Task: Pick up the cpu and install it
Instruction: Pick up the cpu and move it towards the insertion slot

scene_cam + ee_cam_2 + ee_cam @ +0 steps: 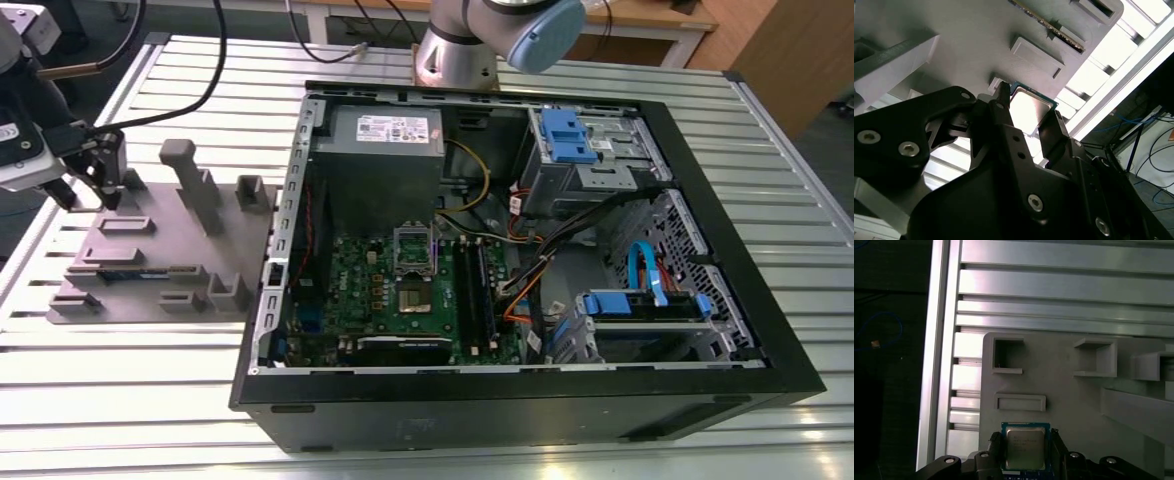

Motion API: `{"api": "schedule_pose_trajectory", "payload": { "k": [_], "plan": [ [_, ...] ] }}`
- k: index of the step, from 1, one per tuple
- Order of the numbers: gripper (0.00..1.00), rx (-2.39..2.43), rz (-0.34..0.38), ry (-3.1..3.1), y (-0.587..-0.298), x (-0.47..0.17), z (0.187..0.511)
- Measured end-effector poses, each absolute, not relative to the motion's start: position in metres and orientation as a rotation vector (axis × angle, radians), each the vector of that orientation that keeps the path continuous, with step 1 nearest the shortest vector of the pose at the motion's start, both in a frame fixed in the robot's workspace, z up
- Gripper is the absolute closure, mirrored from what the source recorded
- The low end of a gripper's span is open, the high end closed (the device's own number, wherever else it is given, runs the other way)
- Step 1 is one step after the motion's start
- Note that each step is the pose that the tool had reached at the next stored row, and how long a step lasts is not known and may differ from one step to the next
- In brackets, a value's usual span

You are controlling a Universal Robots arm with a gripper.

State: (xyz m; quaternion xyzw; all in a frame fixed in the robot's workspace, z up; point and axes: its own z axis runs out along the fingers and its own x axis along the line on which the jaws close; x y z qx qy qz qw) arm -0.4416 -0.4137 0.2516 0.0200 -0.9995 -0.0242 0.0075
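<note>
One gripper point(87, 200), black, two-fingered, low over the grey fixture plate point(147, 250), at the plate's corner farthest from the open computer case point(534, 390).

Fingers point(996, 450) drawn in narrow, one against each opposite edge of the cpu point(1024, 447). No gap seen between pad and chip on either side in the first wrist view. The second wrist view agrees: gripper point(1029, 107) closed around the cpu point(1026, 107), with a black finger point(1004, 115) at one corner and its partner at the opposite edge.

Cpu: small square, shiny silver-grey top, blue-green rim. It sits flat-on to the fixture plate point(1064, 400), over the plate's edge zone, just beside a shallow raised rectangular frame on the plate. The chip is lifted clear of the plate.

Fixture plate point(969, 45) carries several upright blocks and open square pockets. It lies on a slatted metal table point(134, 400).

Computer case stands just beside the plate, toward the exterior view's right, side panel off. The motherboard socket point(415, 250), metal-framed with a dark centre, lies inside the case, well apart from the plate and from the cpu.

Arm base point(461, 50) is beyond the case, away from the plate.
</note>
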Motion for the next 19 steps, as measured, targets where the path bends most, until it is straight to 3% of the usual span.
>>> {"api": "schedule_pose_trajectory", "payload": {
  "k": [19],
  "plan": [
    [0.53,0.063,-0.076,-3.125,-0.4137,-0.4416,0.2559]
  ]
}}
